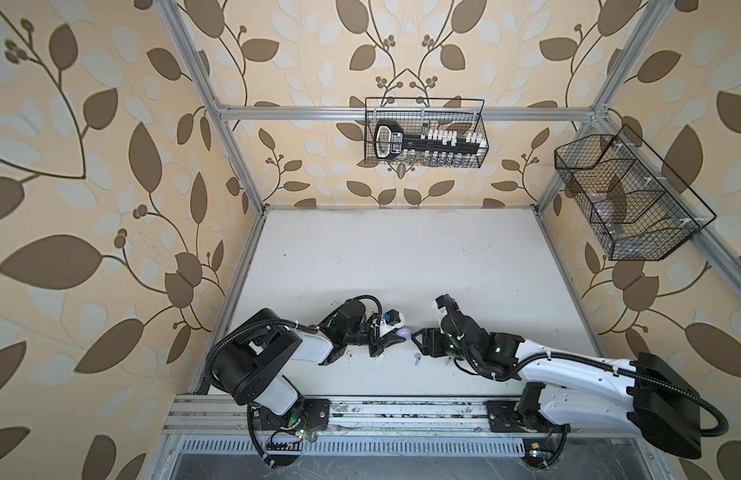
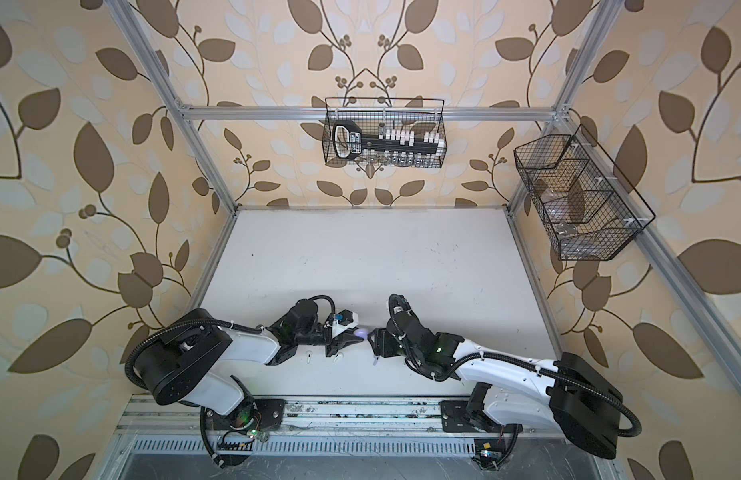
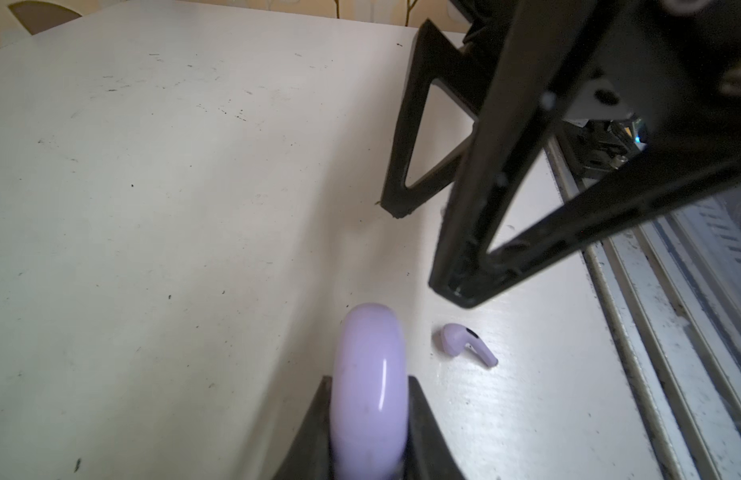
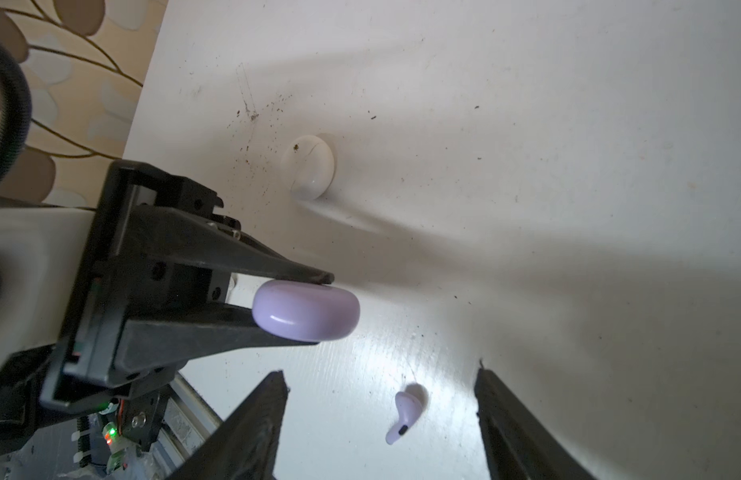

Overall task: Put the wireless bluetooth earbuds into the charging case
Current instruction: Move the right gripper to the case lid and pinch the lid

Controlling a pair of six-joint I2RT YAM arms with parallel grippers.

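Observation:
My left gripper (image 1: 402, 337) is shut on a round lavender charging case (image 1: 406, 332), held edge-on just above the white table (image 1: 402, 257); the case (image 3: 368, 386) looks closed. A lavender earbud (image 4: 404, 411) lies on the table right below my right gripper (image 4: 381, 374), which stands open with nothing between its fingers. In the left wrist view that earbud (image 3: 464, 343) rests beside the case, near the right gripper's fingertips (image 3: 456, 291). Two white earbuds (image 1: 349, 355) (image 1: 377, 358) lie under the left wrist. In a top view the lavender earbud (image 2: 375, 360) shows below the two grippers.
A white round case (image 4: 308, 166) sits closed on the table beyond the left gripper in the right wrist view. A wire basket (image 1: 424, 133) with a tool hangs on the back wall and another (image 1: 626, 199) on the right. A metal rail (image 1: 402, 409) runs along the front edge.

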